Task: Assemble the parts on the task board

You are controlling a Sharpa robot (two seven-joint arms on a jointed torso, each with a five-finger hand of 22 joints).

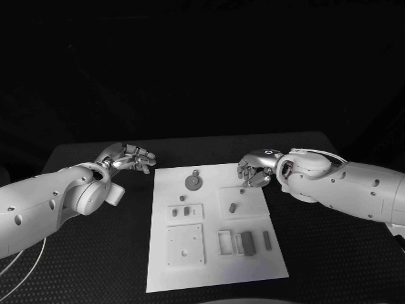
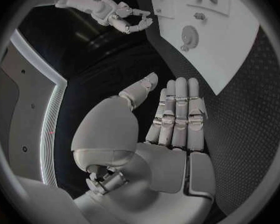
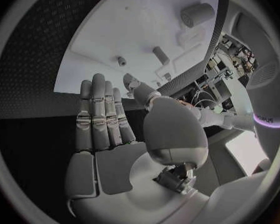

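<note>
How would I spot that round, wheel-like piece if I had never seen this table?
Find the white task board in the middle of the black table. Look at its far end, between the two silver hands: the round grey disc lies there. It is the only circular part; the others nearer the robot are small blocks and bars.

1. The task board (image 1: 212, 266) lies in the middle of the table (image 1: 93, 266).
2. On the board's far end sits a round part (image 1: 193, 182) — nearer come two plates side by side, then a larger plate (image 1: 184, 244) left of a row of upright parts (image 1: 246, 242).
3. The left hand (image 1: 130, 158) hovers off the board's far left corner — the right hand (image 1: 255, 168) over its far right edge.
</note>
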